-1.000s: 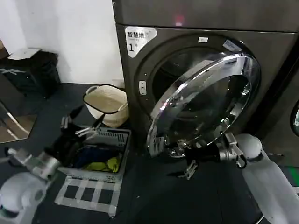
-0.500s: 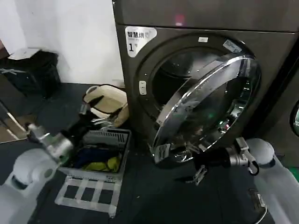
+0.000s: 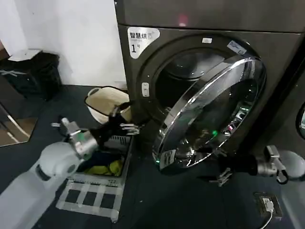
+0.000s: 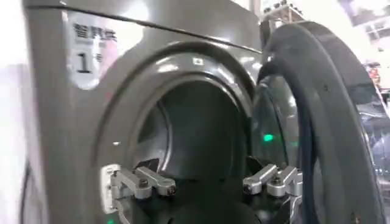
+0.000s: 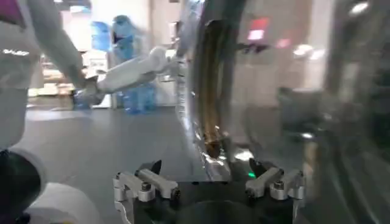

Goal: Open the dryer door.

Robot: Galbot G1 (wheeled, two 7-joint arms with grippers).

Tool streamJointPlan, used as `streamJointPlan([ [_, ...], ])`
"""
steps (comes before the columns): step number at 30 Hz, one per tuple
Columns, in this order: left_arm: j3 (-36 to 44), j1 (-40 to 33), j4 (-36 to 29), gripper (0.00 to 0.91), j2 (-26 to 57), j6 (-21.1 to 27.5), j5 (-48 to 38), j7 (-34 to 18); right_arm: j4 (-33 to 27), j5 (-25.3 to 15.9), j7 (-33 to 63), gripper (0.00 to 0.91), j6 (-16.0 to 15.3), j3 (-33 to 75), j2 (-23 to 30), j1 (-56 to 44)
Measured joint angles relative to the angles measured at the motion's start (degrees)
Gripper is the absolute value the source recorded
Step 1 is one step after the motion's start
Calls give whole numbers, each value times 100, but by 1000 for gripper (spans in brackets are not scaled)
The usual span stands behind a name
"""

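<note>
The dryer door [image 3: 214, 109], a wide chrome rim around dark glass, stands swung partly out from the dryer's round opening [image 3: 181, 76]. My left gripper [image 3: 127, 123] is open at the lower left edge of that opening, empty. In the left wrist view it [image 4: 210, 185] faces the drum, with the door's dark inner side [image 4: 323, 122] beside it. My right gripper [image 3: 220, 177] hangs open just below the door's lower rim, holding nothing. In the right wrist view it [image 5: 210, 185] sits close under the chrome rim [image 5: 207, 109].
A grey laundry basket [image 3: 119, 139] with clothes stands on the floor left of the dryer, on a taped grid [image 3: 90, 198]. Behind it is a white woven basket [image 3: 102, 102], and a black bin [image 3: 38, 71] stands by the wall. A neighbouring machine [image 3: 301, 121] is at the right edge.
My left arm has swung up from beside the laundry basket to the dryer opening. My right gripper has drawn back to the right, out from under the door, which stands slightly wider.
</note>
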Motion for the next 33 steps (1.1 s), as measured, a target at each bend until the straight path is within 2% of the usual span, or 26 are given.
streamJointPlan([
  [10,786,-494,202,907,-272,17,-14,-13,-46,208,54,907,0,1573,188,-561],
  [16,1046,-657,290,907,-437,139,-76,-5,42,671,237,907,-122,2414,335,-839],
  [20,1208,-736,257,907,-521,245,-96,12,41,806,412,907,-140,2905,386,-985],
  [27,1467,-911,256,907,-540,323,-152,19,147,834,1063,907,-415,3596,524,-1212],
  [33,1679,-979,118,907,-576,371,-173,108,250,917,1786,907,-516,4065,674,-1384],
])
